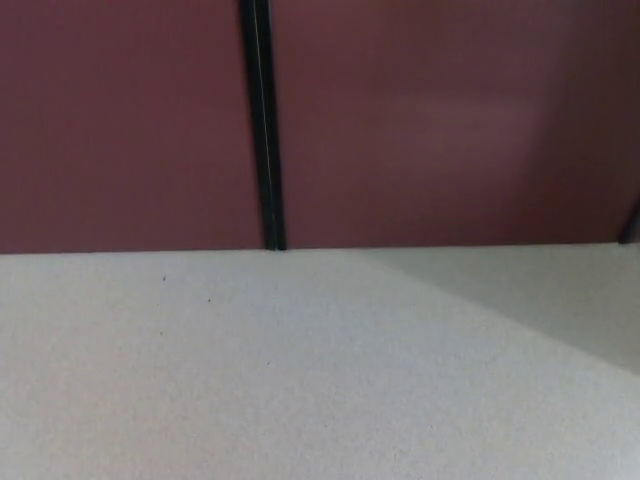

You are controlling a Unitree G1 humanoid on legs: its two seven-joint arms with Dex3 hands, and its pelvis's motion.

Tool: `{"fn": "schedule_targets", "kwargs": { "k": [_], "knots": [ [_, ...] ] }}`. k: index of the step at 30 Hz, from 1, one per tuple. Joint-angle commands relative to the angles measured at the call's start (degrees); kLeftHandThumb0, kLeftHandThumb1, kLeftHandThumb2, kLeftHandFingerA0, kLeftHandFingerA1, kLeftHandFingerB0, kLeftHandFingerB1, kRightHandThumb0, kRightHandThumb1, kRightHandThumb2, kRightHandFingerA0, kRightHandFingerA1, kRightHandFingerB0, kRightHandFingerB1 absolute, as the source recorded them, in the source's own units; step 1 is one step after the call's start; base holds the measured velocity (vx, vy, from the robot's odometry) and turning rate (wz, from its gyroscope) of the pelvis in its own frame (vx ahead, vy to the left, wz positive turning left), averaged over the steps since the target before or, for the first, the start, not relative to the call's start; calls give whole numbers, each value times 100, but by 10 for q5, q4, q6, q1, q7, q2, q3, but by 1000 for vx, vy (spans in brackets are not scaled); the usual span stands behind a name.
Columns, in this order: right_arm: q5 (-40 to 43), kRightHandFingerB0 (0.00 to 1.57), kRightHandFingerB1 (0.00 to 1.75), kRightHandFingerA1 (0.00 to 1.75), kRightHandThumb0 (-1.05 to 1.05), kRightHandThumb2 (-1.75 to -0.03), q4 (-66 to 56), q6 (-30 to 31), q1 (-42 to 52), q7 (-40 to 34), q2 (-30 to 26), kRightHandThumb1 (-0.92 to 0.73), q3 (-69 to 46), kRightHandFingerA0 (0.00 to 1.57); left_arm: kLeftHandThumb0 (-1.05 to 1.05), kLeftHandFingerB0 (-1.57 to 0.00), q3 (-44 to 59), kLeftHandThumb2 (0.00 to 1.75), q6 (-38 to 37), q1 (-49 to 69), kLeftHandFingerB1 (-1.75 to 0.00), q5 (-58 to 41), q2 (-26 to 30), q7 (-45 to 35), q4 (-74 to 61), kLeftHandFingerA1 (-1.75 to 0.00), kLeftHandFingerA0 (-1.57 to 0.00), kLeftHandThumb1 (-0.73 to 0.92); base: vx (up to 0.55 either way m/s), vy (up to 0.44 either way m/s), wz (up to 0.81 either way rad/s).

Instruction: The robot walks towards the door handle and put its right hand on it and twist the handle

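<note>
Neither hand of the robot shows on my feed, so I cannot say whether either is released, clenched or grasping anything. I see two dark red panels (130, 120) filling the upper half of the head view, split by a black vertical strip (264, 130) that runs down to the pale speckled floor (250, 380). I can't find a door handle anywhere on them, so its place relative to the right hand can't be judged. A darker wedge crosses the floor at right.
</note>
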Motion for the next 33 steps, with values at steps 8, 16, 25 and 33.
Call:
{"fn": "schedule_targets", "kwargs": {
  "k": [8, 16, 25, 33],
  "knots": [
    [-4, 54, 42, 52, -23, -58, 6, -19, 19, -18, 2, -63, 1, 75, -1, -42, -14, 73, -18, 14, -62, 14, 5, -5, 5, -84, -79, 48, 0, 0, 0],
    [-5, 50, 41, 52, -24, -59, 7, -18, 24, -20, 4, -63, 2, 73, -2, -45, -17, 72, -20, 21, -63, 17, 6, -5, 6, -83, -79, 48, 2, 2, 0],
    [-6, 47, 40, 52, -24, -59, 7, -25, 34, -9, 2, -64, 7, 74, -2, -44, -20, 72, -21, 27, -63, 20, 7, -5, 7, -82, -78, 47, 7, 22, 1],
    [-7, 47, 40, 53, -24, -60, 11, -16, 28, -8, 4, -65, 6, 77, -3, -46, -23, 71, -22, 27, -63, 25, 7, -4, 7, -81, -79, 48, 249, 155, -8]
  ]
}}
